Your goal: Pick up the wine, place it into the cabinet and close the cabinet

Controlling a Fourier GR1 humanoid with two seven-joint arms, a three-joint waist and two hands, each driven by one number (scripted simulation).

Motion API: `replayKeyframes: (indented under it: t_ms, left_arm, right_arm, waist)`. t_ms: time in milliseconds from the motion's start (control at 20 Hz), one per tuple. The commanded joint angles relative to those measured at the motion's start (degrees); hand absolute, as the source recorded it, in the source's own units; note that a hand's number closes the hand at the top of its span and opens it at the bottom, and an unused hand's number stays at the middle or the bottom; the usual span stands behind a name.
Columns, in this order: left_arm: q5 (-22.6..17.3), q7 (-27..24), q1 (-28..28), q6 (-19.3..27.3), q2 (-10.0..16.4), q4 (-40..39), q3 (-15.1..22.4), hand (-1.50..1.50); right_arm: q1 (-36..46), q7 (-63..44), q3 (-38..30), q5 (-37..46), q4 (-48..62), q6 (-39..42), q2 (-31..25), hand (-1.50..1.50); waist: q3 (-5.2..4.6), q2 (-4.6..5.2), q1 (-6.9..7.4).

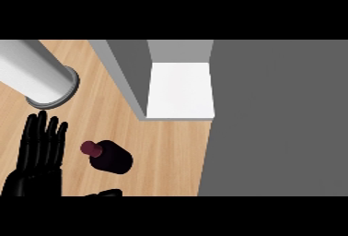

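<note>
The wine bottle (pixel 111 158) is dark with a maroon cap (pixel 90 148) and stands on the wooden counter (pixel 166 152), seen from above with its top leaning toward the left. My left hand (pixel 37 152) rests open at the left edge, fingers straight and pointing up, a little left of the bottle and not touching it. A black tip (pixel 105 192) at the lower edge, just below the bottle, looks like that hand's thumb. The cabinet (pixel 180 90) stands open behind the bottle, showing a white inside. Its grey door (pixel 275 124) fills the right side. My right hand does not show.
A tall white cylinder (pixel 37 69) on a grey round base stands at the back left, just above my left hand. The cabinet's grey side wall (pixel 125 78) rises between the cylinder and the white inside.
</note>
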State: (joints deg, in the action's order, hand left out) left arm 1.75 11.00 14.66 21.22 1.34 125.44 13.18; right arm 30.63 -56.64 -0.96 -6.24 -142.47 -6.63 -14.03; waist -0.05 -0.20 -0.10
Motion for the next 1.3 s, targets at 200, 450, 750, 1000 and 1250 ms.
replayKeyframes:
  t_ms: [200,450,750,1000,1250]
  left_arm:
    - [-3.47,-8.74,2.72,-1.22,-0.96,-9.09,-1.64,-1.50]
    - [-5.94,-17.62,2.52,-2.39,-1.30,-19.08,-2.34,-1.50]
    - [-6.51,-22.53,6.60,-1.72,-1.30,-19.61,0.59,-1.50]
    - [-12.77,-25.97,3.71,-8.72,0.40,-29.36,-8.95,-1.50]
    - [-11.93,-32.22,6.71,-8.59,-1.31,-32.21,-3.99,-1.50]
  right_arm:
    - [2.21,-7.35,-2.55,-5.82,-7.30,-1.58,-0.97,-1.50]
    - [4.67,-8.16,-2.51,-6.02,-5.24,-1.93,-1.02,-1.50]
    - [0.01,-6.26,2.25,-1.44,-7.31,-2.25,0.76,-1.50]
    - [4.07,-10.77,-1.30,-5.35,-8.79,-2.70,-1.52,-1.50]
    - [3.88,-8.83,-4.64,-7.49,-7.04,-1.80,-2.47,-1.50]
  waist:
    - [0.01,-0.04,-0.11]
    - [-0.01,-0.01,-0.25]
    - [0.03,0.00,0.00]
    - [0.00,-0.10,-0.45]
    - [0.04,-0.03,-0.17]
